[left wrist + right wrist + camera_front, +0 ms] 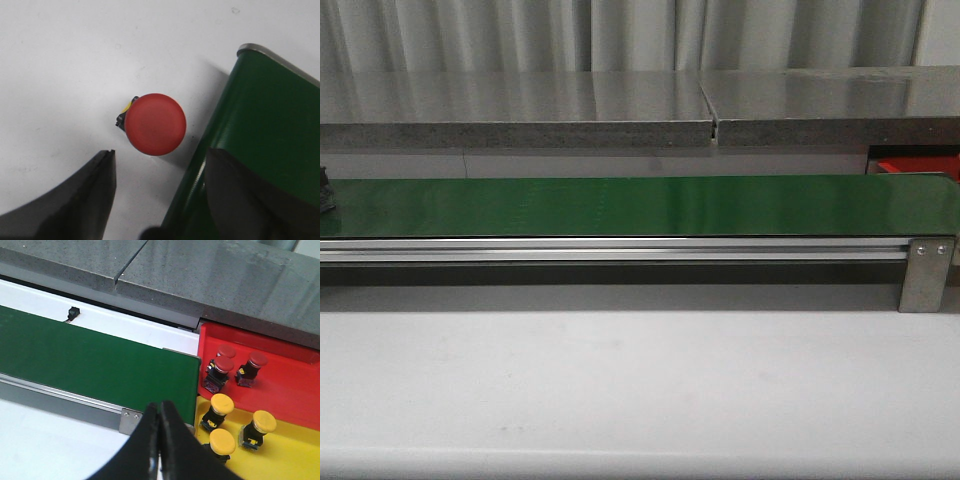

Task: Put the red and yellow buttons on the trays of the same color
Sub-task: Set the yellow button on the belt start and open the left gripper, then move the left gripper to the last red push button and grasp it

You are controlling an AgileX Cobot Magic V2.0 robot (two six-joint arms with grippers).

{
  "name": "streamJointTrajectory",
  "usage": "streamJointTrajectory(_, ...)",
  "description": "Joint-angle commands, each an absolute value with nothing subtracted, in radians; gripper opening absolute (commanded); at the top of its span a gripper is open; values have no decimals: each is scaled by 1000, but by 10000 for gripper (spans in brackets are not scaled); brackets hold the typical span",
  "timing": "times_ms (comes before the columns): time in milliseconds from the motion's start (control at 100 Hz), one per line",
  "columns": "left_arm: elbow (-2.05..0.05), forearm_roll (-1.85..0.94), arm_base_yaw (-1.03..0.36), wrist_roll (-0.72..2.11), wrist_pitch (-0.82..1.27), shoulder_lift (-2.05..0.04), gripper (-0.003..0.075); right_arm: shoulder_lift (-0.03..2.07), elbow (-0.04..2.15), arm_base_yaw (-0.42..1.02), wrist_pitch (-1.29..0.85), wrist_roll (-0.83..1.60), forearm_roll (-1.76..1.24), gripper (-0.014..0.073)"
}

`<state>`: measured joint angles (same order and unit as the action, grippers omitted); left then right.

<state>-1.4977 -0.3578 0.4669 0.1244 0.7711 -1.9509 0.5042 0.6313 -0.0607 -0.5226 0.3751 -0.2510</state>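
A red button [155, 124] stands on the white surface beside the rounded end of the green belt [270, 125], cap up. My left gripper [160, 162] hovers open just short of it, with nothing between its fingers. One finger [235, 190] is over the belt's edge. In the right wrist view the red tray [292, 385] holds three red buttons [224, 364]. The yellow tray [295, 457] beside it holds three yellow buttons [222, 404]. My right gripper [159, 410] is shut and empty, over the belt's end next to the yellow tray.
The green conveyor belt [640, 205] runs across the front view on its aluminium rail [620, 250]. A corner of the red tray [918, 165] shows at its right end. A grey stone ledge [520, 130] lies behind. A dark shape [325, 190] sits at the left edge.
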Motion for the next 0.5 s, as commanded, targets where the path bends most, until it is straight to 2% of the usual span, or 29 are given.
streamJointTrajectory(0,-1528,-371,467,117,728,-1912,390,505,653,-60,-448,381,-260,-90)
streamJointTrajectory(490,-1530,-441,467,117,599,-1985,389,505,653,-60,-448,381,-260,-90)
